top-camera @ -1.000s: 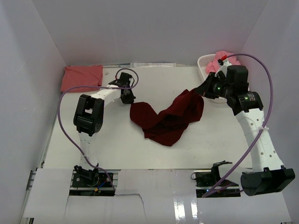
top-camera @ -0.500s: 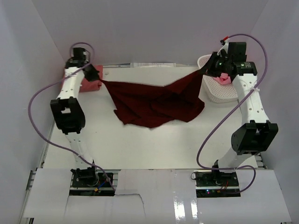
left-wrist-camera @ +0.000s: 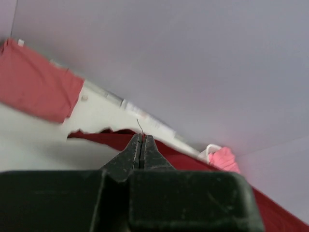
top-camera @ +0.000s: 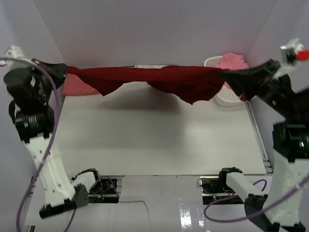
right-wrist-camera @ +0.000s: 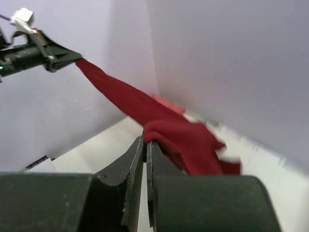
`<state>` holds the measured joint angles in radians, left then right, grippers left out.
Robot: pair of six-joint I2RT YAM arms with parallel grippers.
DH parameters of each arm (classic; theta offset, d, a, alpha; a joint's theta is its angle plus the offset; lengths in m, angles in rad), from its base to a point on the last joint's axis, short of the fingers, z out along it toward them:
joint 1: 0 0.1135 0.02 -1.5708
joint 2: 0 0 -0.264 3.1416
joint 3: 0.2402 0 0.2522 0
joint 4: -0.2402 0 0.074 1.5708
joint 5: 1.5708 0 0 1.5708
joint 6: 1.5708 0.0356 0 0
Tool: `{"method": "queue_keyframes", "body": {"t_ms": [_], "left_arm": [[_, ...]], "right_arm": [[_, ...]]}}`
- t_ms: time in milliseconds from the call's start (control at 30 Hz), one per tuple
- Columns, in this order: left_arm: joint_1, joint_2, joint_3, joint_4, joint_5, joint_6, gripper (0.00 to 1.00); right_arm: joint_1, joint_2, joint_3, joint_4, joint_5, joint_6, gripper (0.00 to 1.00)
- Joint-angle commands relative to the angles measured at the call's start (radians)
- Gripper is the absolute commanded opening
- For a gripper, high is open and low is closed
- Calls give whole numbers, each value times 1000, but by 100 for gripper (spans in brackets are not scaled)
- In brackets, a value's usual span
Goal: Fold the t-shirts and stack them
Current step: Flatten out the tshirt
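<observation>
The dark maroon t-shirt (top-camera: 164,77) hangs stretched in the air across the back of the table, its lower edge drooping. My left gripper (top-camera: 65,70) is shut on its left end, high at the far left. My right gripper (top-camera: 227,75) is shut on its right end, in front of the basket. The left wrist view has the jaws (left-wrist-camera: 140,137) closed over the maroon cloth (left-wrist-camera: 96,137). A fold of maroon cloth (right-wrist-camera: 183,140) is pinched at the right gripper's tips (right-wrist-camera: 146,140). The salmon t-shirt (top-camera: 75,87) lies folded at the back left. A lighter pink t-shirt (top-camera: 234,60) sits in the basket.
The white perforated basket (top-camera: 227,99) stands at the back right corner, behind the right gripper. White walls close in the table (top-camera: 159,140) on three sides. Both arms stand tall at the table's side edges.
Both arms have risen and spread far apart. The maroon t-shirt went from a heap on the table to a taut span in the air.
</observation>
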<state>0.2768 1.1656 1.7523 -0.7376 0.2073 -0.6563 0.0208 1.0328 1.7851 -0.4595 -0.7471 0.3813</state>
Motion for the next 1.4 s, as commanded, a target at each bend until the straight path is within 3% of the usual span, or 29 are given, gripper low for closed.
{"method": "queue_keyframes", "body": {"t_ms": [0, 167, 333, 433, 500, 567, 667, 733, 800, 867, 933, 967, 1000, 1033, 1067, 1100, 1133, 1167, 1200, 1267, 1300, 1367], "left_arm": [[10, -177, -109, 60, 1, -20, 0], [10, -444, -128, 49, -69, -28, 0], [-48, -501, -74, 41, -194, -23, 0], [-54, -393, -50, -28, -172, -11, 0], [-54, -307, -71, -43, -122, -6, 0], [-53, -233, -169, -22, -74, -5, 0], [-53, -152, -338, 50, -19, -9, 0], [-66, -46, -404, 119, 14, -29, 0], [-91, 102, -378, 147, -14, -35, 0], [-111, 213, -236, 161, -6, -43, 0], [-122, 372, -101, 165, 4, -63, 0], [-120, 434, 99, 150, 7, -74, 0], [-122, 501, 227, 127, 12, -81, 0], [-122, 666, 375, 60, 21, -86, 0], [-119, 760, 715, 26, 39, -107, 0], [-107, 861, 891, -6, 126, -133, 0], [-64, 982, 994, 18, 179, -226, 0], [-44, 968, 980, 94, 235, -268, 0], [-33, 932, 802, 262, 269, -282, 0], [-42, 759, 606, 377, 267, -237, 0], [-47, 688, 369, 496, 253, -221, 0], [-47, 459, 97, 660, 222, -220, 0]], "right_arm": [[-1, -141, 12, 144, -119, -12, 8], [-2, -281, 43, 156, -182, 50, 8], [-1, -312, 91, 87, -95, 39, 8], [22, -240, 8, 48, -26, 59, 8], [31, -209, -155, 50, 69, 86, 8], [31, -177, -302, 51, 161, 100, 8], [28, -65, -438, 108, 164, 114, 8], [25, 19, -475, 183, 149, 140, 8], [22, 125, -419, 265, 124, 153, 8], [22, 221, -302, 288, 68, 151, 8], [22, 381, -43, 280, -10, 159, 8], [21, 492, 55, 254, -27, 165, 8], [22, 551, 279, 243, -49, 168, 8], [22, 628, 424, 213, -82, 189, 8], [15, 785, 595, 162, -101, 203, 8], [8, 840, 778, 236, -166, 243, 8], [-4, 877, 784, 374, -216, 439, 8], [-8, 895, 772, 545, -236, 529, 8], [-65, 885, 766, 709, -230, 565, 8], [-87, 775, 604, 920, -239, 654, 8], [-85, 741, 543, 941, -260, 621, 8], [-79, 626, 334, 990, -297, 572, 8]]}}
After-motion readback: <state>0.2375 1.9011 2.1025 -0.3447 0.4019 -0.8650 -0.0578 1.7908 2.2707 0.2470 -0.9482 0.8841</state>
